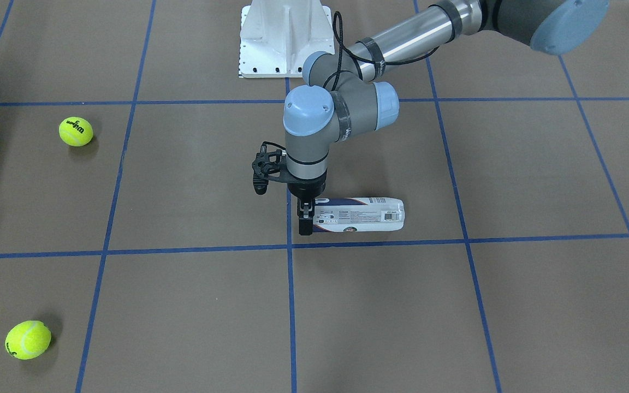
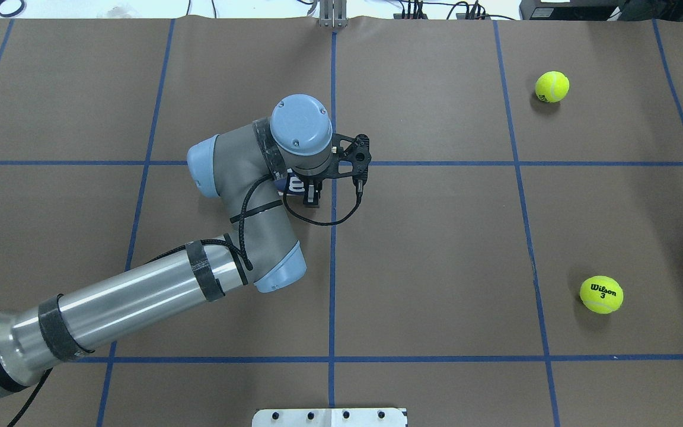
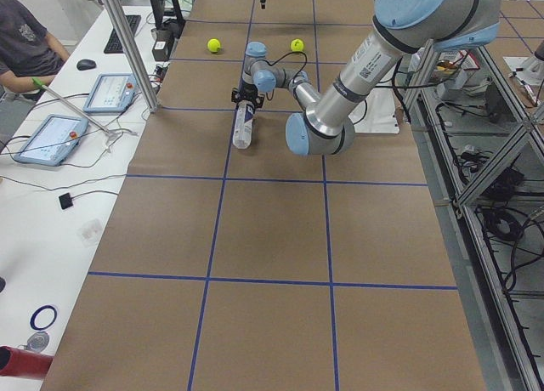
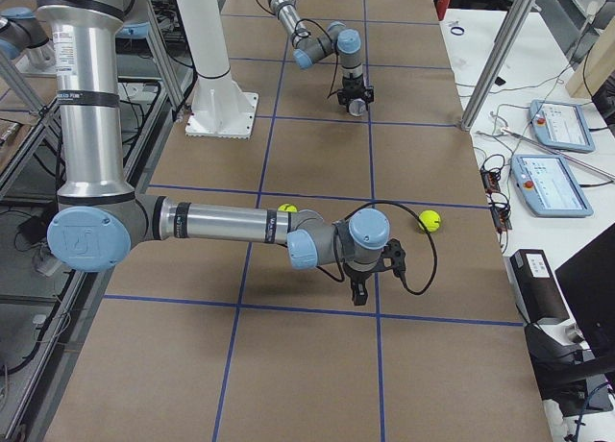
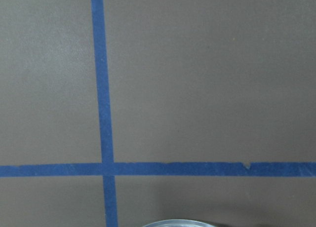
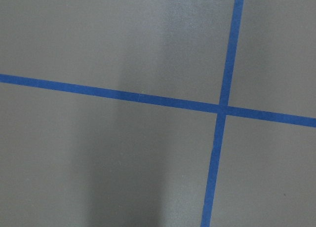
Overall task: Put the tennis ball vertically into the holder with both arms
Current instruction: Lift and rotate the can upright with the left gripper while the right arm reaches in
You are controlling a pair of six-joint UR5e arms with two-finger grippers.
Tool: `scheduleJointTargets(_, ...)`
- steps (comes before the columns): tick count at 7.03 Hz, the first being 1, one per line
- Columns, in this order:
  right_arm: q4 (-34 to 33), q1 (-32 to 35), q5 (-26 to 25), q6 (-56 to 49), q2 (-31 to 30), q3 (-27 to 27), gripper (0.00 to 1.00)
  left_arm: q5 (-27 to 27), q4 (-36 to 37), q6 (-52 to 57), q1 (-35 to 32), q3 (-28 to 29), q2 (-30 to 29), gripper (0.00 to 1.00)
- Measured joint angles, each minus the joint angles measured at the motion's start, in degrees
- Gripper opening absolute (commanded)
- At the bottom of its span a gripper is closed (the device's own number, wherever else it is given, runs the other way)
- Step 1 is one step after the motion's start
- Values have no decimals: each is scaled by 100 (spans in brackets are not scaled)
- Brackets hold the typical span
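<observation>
The holder (image 1: 366, 215), a clear can with a white and navy label, lies on its side near the table's middle. My left gripper (image 1: 305, 221) points straight down at the can's open end, with its fingers either side of it and still mostly open, closing on it. In the overhead view the left gripper (image 2: 312, 198) and wrist hide most of the holder (image 2: 293, 185). The can's rim (image 5: 180, 223) shows at the bottom edge of the left wrist view. Two tennis balls (image 1: 76, 131) (image 1: 28, 339) lie far off on my right side. My right gripper (image 4: 357, 293) hangs over bare table beyond the balls; I cannot tell whether it is open.
The white pedestal base (image 1: 284, 38) stands at the robot's edge of the table. Blue tape lines (image 1: 290, 305) divide the brown table. Tablets and cables (image 3: 51, 136) lie on the operators' bench, where a person (image 3: 25, 42) sits.
</observation>
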Motion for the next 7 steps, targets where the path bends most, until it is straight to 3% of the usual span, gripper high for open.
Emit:
scheduleJointTargets(4,-17,0,4,64,288,-66,100,-5,-359,-490,-399,-735,8,76)
scheduleJointTargets(5,-19,-7,5,85,405,-102,100,-7,-1066,-1033,-439,-818,117,76)
scheduleJointTargets(7,-21,-67,10,103,572,-159,100,-4,-3171,-2368,-462,-850,638,76)
